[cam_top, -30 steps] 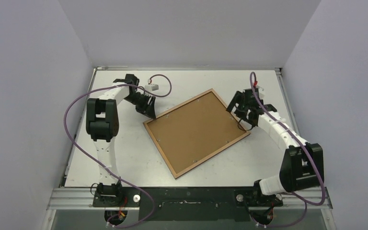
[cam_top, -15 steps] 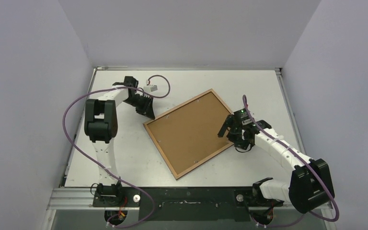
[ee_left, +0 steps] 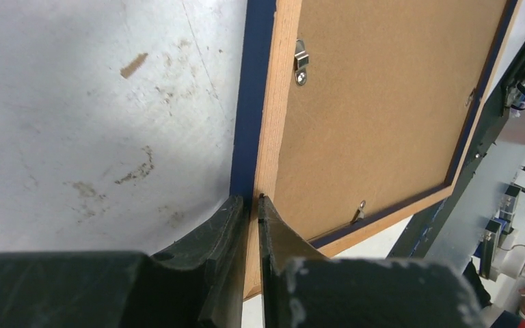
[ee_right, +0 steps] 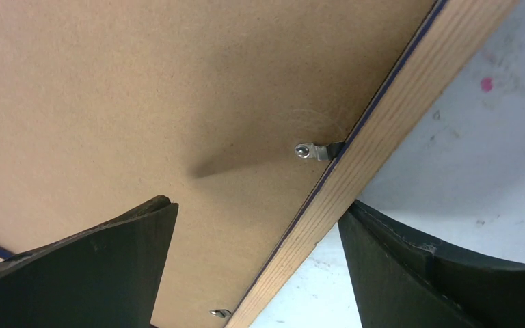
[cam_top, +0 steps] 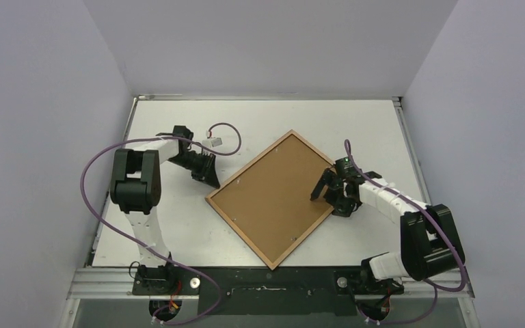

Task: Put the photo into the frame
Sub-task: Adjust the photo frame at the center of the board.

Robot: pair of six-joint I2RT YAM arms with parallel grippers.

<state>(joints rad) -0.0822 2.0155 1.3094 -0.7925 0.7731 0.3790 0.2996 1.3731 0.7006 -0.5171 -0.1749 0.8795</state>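
Frame (ee_left: 271, 130): lies back side up on the table (ee_left: 75, 102) with the brown board (ee_right: 143, 89) seated in it. From above it sits turned like a diamond, between the two grippers.

Left gripper (ee_left: 251, 205): fingers (ee_left: 212, 239) nearly pressed together, pinching the frame's rim, with only the thin wood edge between the tips. The dark blue outer edge runs straight ahead from the left fingertip. The board spreads ahead and to the right of the right fingertip. One clip (ee_left: 301, 63) lies well ahead of the tips, just right of the rim. Bare table lies left of the fingers. We cannot tell whether the pinched edge is off the table.

Right gripper (ee_right: 256, 205): fingers spread wide, holding nothing. The rim passes diagonally between them, nearer the right finger (ee_right: 410, 273). The left finger (ee_right: 96, 266) hangs over the board and the right one over bare table outside the frame. A second clip (ee_right: 312, 150) sits ahead of the gap, touching the rim's inner edge. We cannot tell whether either fingertip touches the surface beneath.
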